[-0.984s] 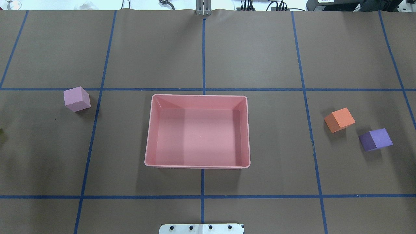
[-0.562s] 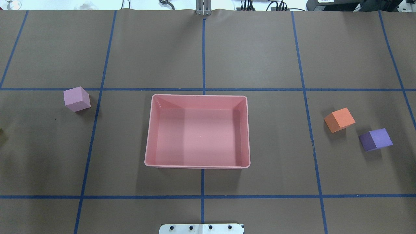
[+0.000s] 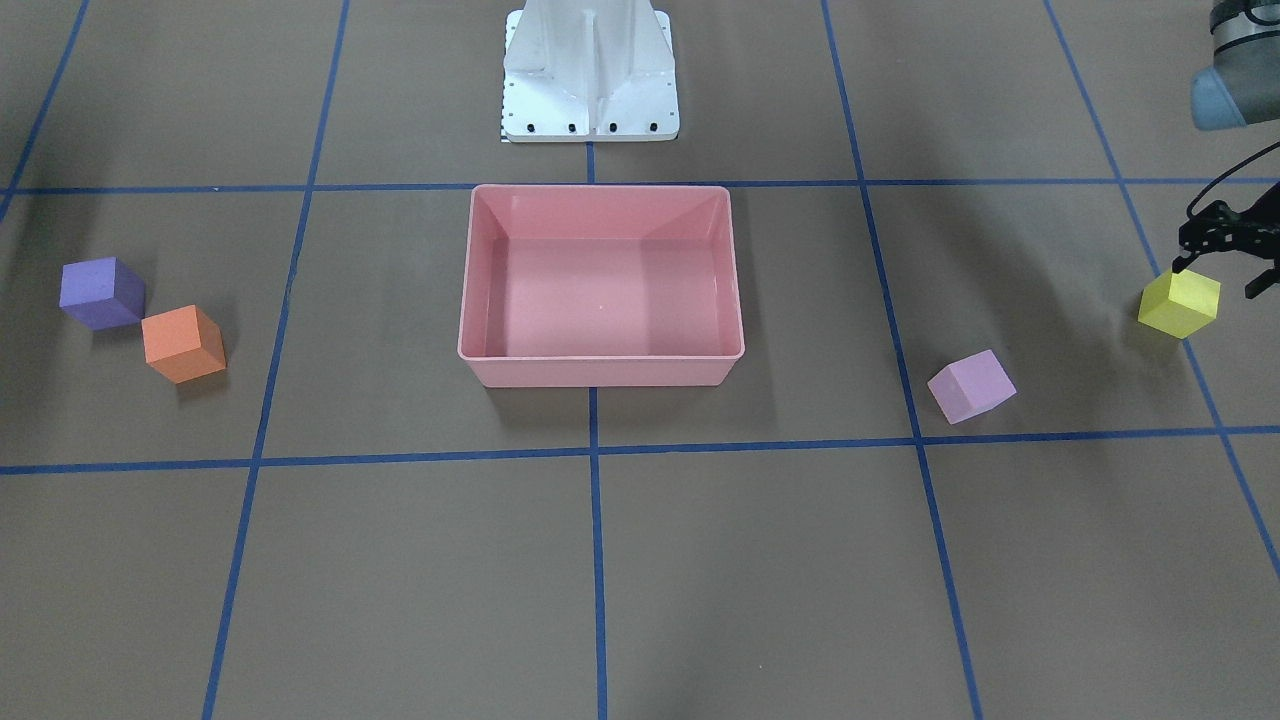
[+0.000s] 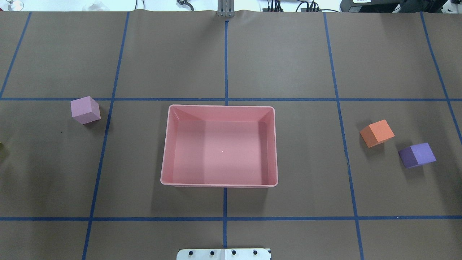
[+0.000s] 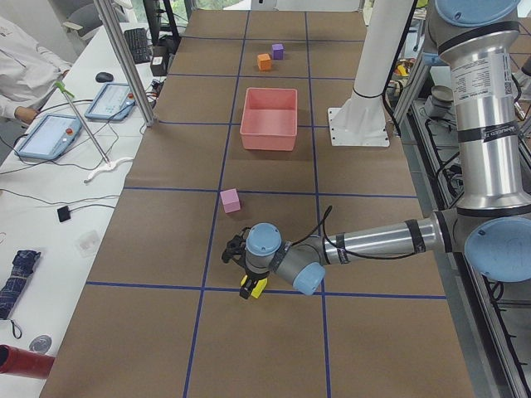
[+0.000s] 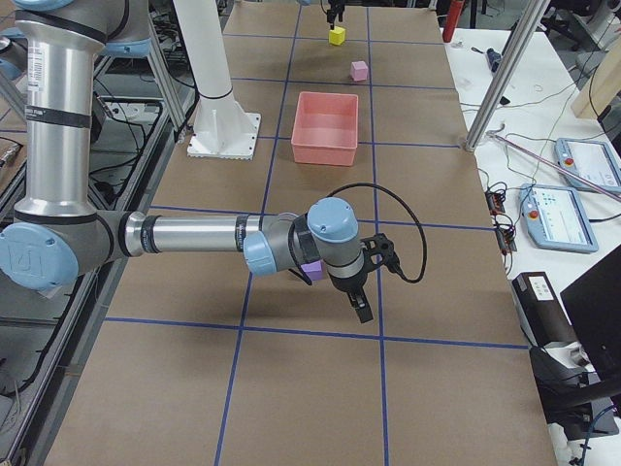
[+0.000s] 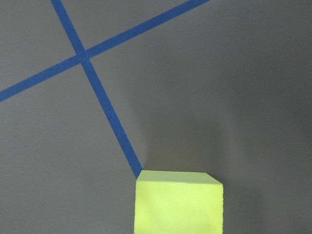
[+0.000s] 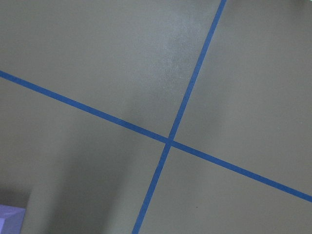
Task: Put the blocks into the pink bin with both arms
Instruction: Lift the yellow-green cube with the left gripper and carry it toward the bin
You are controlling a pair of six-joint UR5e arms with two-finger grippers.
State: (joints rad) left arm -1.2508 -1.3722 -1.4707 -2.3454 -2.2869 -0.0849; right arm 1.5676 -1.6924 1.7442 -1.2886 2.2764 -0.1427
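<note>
Front view: left gripper (image 3: 1216,281) hangs right over the yellow block (image 3: 1180,305), fingers spread, one on each side. The pink bin (image 3: 600,372) sits mid-table, well apart and empty.
Overhead: no arm in frame. Lilac block (image 4: 85,110) lies on the robot's left; orange block (image 4: 377,133) and purple block (image 4: 417,155) lie near each other on its right.
Left side view: left arm (image 5: 373,242) is stretched low and flat, wrist pointing down.
Right side view: right gripper (image 6: 359,301) is high, just past purple. Can't tell its fingers.
Left wrist: yellow is bottom-centre, roughly square to frame. You should drop straight and pinch two flat faces gently, since it looks like foam.
Right wrist: only a purple corner shows, bottom-left. Re-centre before you descend.
</note>
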